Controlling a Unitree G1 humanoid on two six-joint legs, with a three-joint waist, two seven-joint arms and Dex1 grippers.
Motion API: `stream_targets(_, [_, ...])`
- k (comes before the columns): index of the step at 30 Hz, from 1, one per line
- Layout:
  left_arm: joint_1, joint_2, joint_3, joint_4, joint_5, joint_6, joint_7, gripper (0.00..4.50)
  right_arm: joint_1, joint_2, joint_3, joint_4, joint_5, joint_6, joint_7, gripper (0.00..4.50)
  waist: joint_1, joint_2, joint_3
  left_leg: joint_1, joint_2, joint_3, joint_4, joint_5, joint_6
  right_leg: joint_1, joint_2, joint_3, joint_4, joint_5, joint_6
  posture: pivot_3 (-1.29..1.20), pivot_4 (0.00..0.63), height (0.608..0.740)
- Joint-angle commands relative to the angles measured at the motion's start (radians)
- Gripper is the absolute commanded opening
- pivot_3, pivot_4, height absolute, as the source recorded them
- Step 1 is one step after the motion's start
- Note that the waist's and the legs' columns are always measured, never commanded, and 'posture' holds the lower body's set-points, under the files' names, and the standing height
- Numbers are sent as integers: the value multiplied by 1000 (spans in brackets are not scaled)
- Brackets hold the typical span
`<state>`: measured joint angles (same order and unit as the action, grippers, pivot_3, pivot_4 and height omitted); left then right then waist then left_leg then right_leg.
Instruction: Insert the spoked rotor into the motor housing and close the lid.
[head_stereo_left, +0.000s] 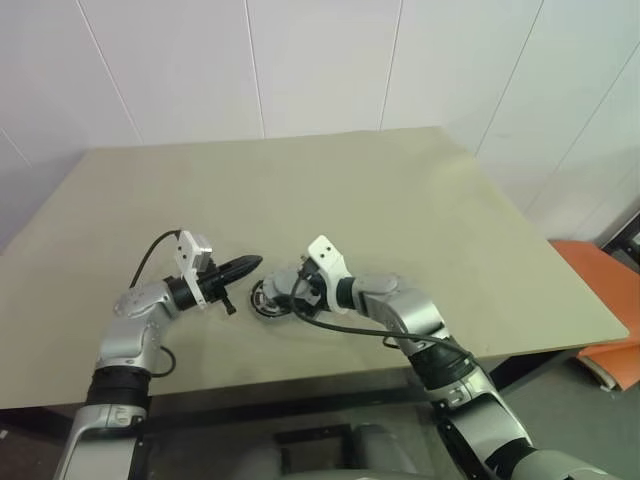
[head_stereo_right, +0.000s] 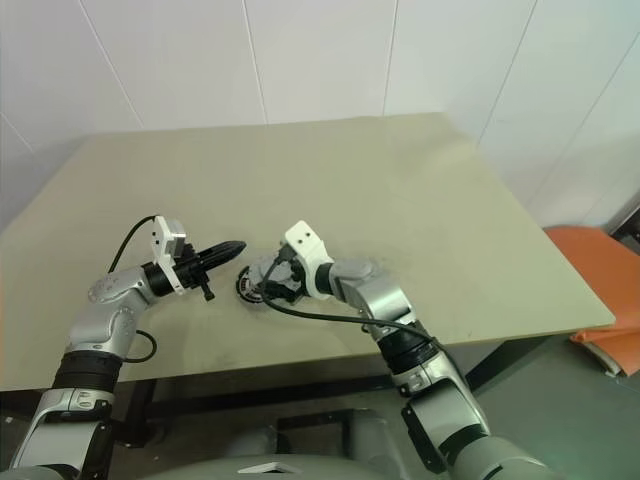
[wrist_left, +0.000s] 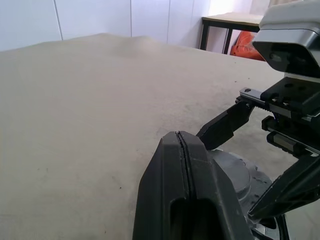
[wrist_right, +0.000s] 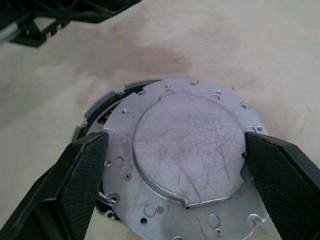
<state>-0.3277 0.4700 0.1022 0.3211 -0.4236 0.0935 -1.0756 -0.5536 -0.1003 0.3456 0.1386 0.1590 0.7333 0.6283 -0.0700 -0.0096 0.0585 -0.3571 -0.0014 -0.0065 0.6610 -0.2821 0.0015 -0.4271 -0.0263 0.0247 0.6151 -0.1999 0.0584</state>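
The motor housing (head_stereo_left: 266, 299) lies on the tan table (head_stereo_left: 400, 210) near its front edge. A silvery lid (wrist_right: 185, 150) with a raised round centre rests flat on top of it. At one edge the housing's grey rim (wrist_right: 95, 106) sticks out from under the lid. A sliver of the spoked rotor's copper (wrist_right: 103, 119) shows there. My right gripper (wrist_right: 176, 141) is open, one finger at each side of the lid. Just left of the housing and slightly above the table, my left gripper (head_stereo_left: 246, 266) is shut and holds nothing, pointing toward the housing.
The table's front edge (head_stereo_left: 300, 375) runs just below both arms. An orange object (head_stereo_left: 605, 290) lies on the floor off the right edge. White walls stand behind the table. Another table (wrist_left: 235, 20) shows far off in the left wrist view.
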Motion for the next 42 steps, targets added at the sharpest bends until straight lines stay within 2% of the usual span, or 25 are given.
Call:
stream_targets(1, [-20, 11, 24, -10, -5, -19, 3, 0, -9, 3, 4, -4, -4, -27, 5, 4307, 0, 0, 0, 0, 0, 0, 0, 0, 0, 0, 0, 0, 0, 0, 0, 0, 0, 740])
stream_targets(3, [-20, 14, 29, -10, -7, -20, 5, 0, -13, 2, -1, -5, -2, -34, 9, 3908, 0, 0, 0, 0, 0, 0, 0, 0, 0, 0, 0, 0, 0, 0, 0, 0, 0, 740])
stream_targets(6, [-18, 18, 40, -11, -16, -16, 7, 0, -10, -10, 8, -12, -7, -41, 26, 3043, 0, 0, 0, 0, 0, 0, 0, 0, 0, 0, 0, 0, -1, 0, 0, 0, 0, 740])
stream_targets(15, [-7, 17, 48, -14, -23, -6, 7, 0, -9, -10, 12, -14, -17, -50, 32, 3047, 1, 0, 0, -1, 0, 0, -1, 0, 0, 0, 0, 0, -2, 0, 0, 0, 0, 740])
stream_targets(20, [13, 21, 73, -28, -61, 45, -4, 0, -55, 7, -66, -7, 52, -61, 66, 3047, 1, 0, 0, 0, 0, 0, -2, 0, 0, 0, 0, 0, -2, 0, 0, 0, 0, 740])
stream_targets(25, [38, 25, 97, -45, -100, 92, -10, 0, -99, 15, -92, 24, 76, -73, 93, 3047, 1, 0, 0, -1, 0, 0, -2, 0, 0, 0, 0, 0, -2, 0, 0, 0, 0, 740])
stream_targets(28, [60, 31, 110, -72, -115, 110, -18, 0, -103, 13, -76, 28, 66, -85, 105, 3047, 2, 0, 0, -1, 0, 0, -3, 0, 0, -1, 0, 0, -2, 0, 0, 0, 0, 740])
stream_targets(35, [82, 40, 121, -106, -132, 121, -23, 0, -52, -83, 108, -5, -49, -156, 191, 3047, 1, 0, 0, -1, 0, 0, -3, 0, 0, -1, -1, 0, -2, 0, 0, 0, 0, 740])
stream_targets(42, [84, 38, 122, -103, -128, 123, -26, 0, -36, -105, 128, -8, -70, -168, 203, 3047, 2, -1, 0, 0, 0, 0, -4, 0, 0, -1, -1, 0, -3, 0, 0, 0, 0, 740])
